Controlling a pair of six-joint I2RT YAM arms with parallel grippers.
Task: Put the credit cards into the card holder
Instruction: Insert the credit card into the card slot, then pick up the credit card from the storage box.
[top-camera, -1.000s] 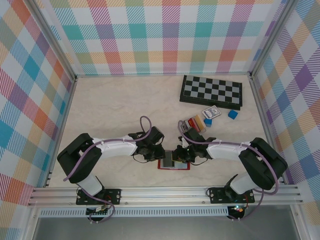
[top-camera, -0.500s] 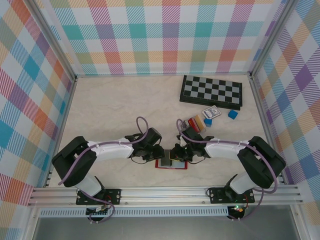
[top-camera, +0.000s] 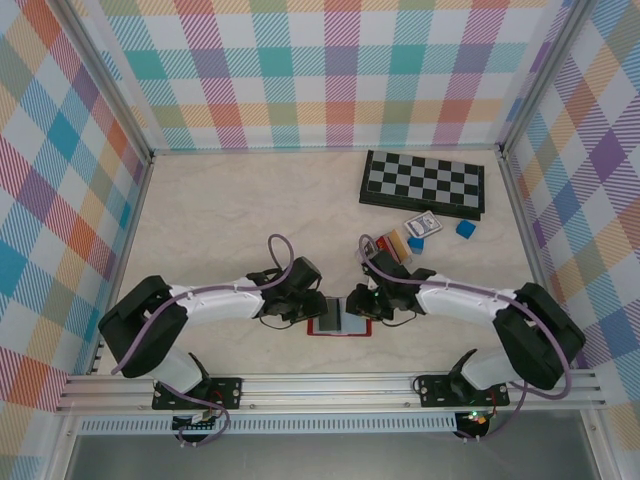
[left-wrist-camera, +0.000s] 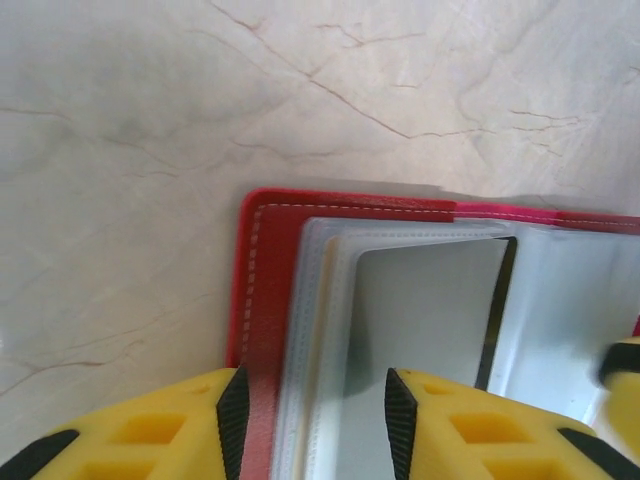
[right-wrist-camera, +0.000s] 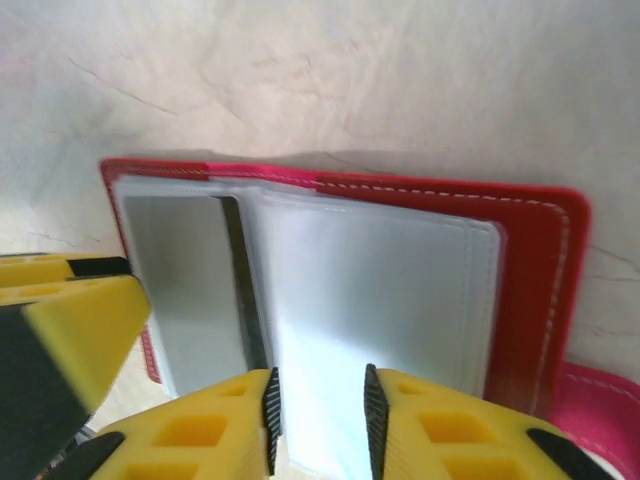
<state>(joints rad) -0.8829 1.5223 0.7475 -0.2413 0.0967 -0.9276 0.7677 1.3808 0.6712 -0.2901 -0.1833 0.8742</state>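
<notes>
Two arms met over the card holder (top-camera: 341, 322), which lay opened flat on the desk (top-camera: 230, 220) near its front edge, midway between the two bases. Left tool (top-camera: 318, 308): low over the holder's left end. In its wrist view the left tool (left-wrist-camera: 313, 400) had its jaws released and standing apart, bracketing the stitched red cover (left-wrist-camera: 262, 300) and the stacked edges of the clear sleeves (left-wrist-camera: 430, 320) without pinching them. Right tool (top-camera: 357, 303): low over the holder's right half. In its wrist view the right tool (right-wrist-camera: 318, 400) had its jaws parted by a narrower gap, with a pale sleeve (right-wrist-camera: 370, 290) showing between them and nothing clamped. The red cover (right-wrist-camera: 530, 280) framed the sleeves, and the snap tab (right-wrist-camera: 600, 400) projected at the lower right. One yellow finger of the opposite tool appeared at the left edge of that view.

The credit cards (top-camera: 388, 246), red and orange-yellow, lay in a small cluster on the desk, beyond the right tool and apart from the holder. Just beyond them rested a blue-and-white patterned card box (top-camera: 422, 226) and two blue blocks (top-camera: 466, 229). A folded chessboard (top-camera: 423, 182) lay farther back.
</notes>
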